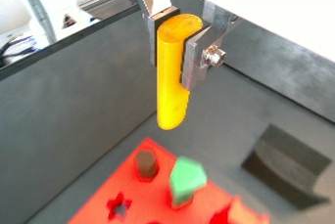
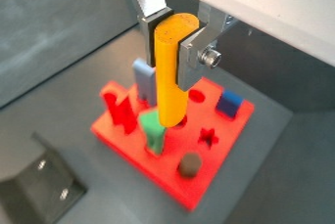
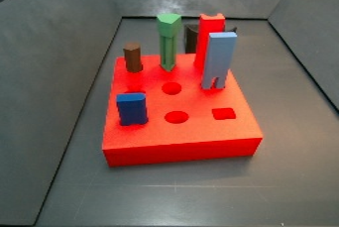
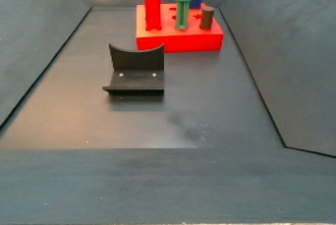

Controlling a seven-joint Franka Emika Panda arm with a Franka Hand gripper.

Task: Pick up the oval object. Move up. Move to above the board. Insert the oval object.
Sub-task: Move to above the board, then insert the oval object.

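I see the claw [image 1: 171, 32] clamped on the oval object [image 1: 174, 71], its silver fingers [image 1: 198, 57] pressing the upper part of the orange-yellow peg from both sides. The peg hangs upright in both wrist views, its rounded lower end free in the air above the board [image 2: 203, 179].

On the red board I can make out a green peg [image 3: 169, 41], a brown peg [image 3: 134, 57], a tall red peg [image 3: 212, 33], a light blue block [image 3: 220, 59] and a short dark blue block [image 3: 131, 108], with open holes toward the front of its top face.

In a side view the board sits at the upper centre of the frame, and the fixture [image 4: 136, 70] stands on the dark floor just in front of it. The claw shows in neither side view.
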